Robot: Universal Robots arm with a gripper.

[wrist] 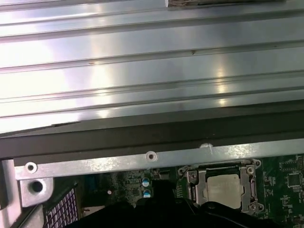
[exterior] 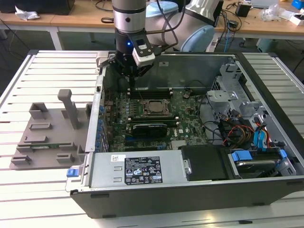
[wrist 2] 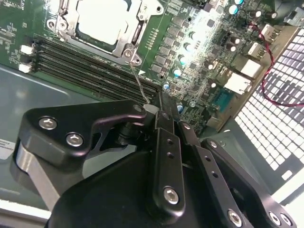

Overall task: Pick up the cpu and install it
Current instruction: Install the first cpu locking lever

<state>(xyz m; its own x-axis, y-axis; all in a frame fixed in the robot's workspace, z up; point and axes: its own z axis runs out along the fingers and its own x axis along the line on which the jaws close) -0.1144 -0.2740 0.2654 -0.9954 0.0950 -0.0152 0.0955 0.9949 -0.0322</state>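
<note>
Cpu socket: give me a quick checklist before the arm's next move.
1. cpu lying inside the socket frame: ok, in both wrist views.
2. gripper free of the cpu: ok, shut, away from the chip.
3. Socket lever latched: cannot tell; the thin wire runs from the frame's corner up to the gripper's tip.
4. Gripper clear of the memory slots: ok, above them.
5. Frame fully clamped over the cpu: cannot tell.

bg: wooden desks [exterior: 71,21] w/ white legs behind gripper, strewn w/ cables, small boxes | crumpled white paper [exterior: 26,13] far behind | work surface: ribbed metal slat table [exterior: 47,66] below & around gripper, bright glare
</note>
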